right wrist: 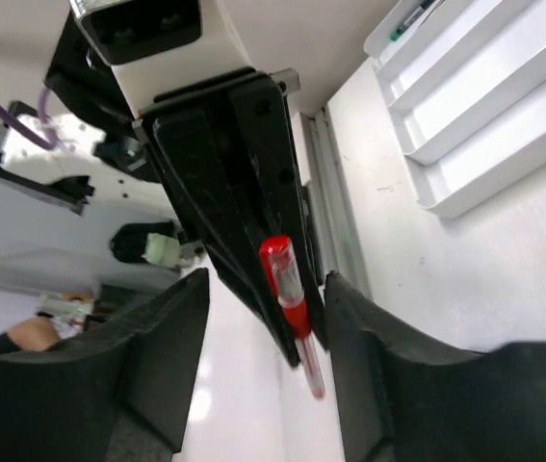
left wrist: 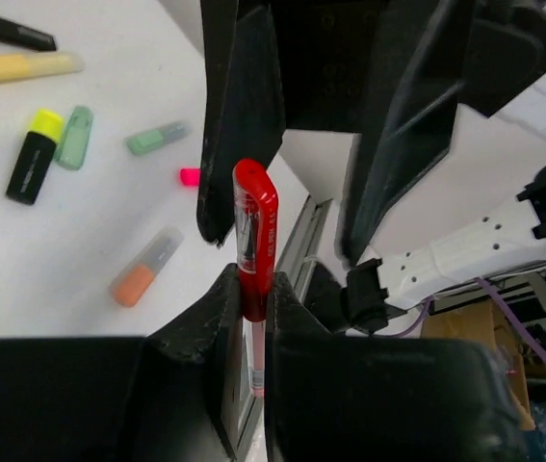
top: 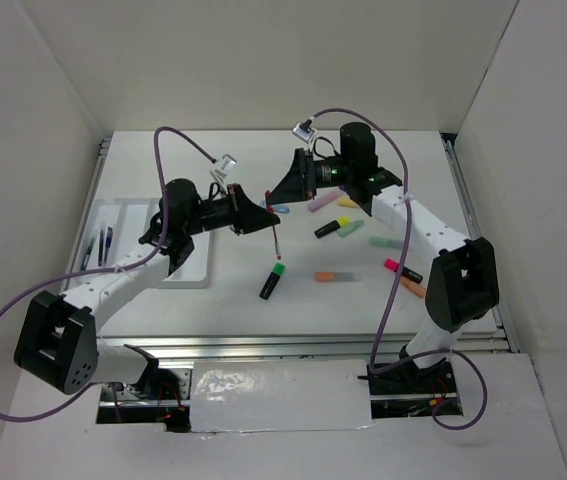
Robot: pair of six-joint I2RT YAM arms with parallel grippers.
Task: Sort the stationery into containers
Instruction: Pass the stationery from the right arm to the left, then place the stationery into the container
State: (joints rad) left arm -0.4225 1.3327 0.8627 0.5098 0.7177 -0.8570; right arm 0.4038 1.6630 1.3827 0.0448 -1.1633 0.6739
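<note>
The left fingers [left wrist: 195, 337] grip one red pen [left wrist: 255, 231]; the right fingers [right wrist: 167, 356] stand open on either side of it. One white tray [right wrist: 504, 115] shows in the right wrist view, not the left.

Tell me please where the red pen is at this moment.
In the top view the red pen is near the middle of the table, held in the left tool, its lower end close to the green-capped black highlighter.

plain white wall panels [top: 263, 60] box in a flat white tabletop [top: 233, 310] on three sides; a silver metal rail [top: 293, 346] edges its near side, evenly lit.
</note>
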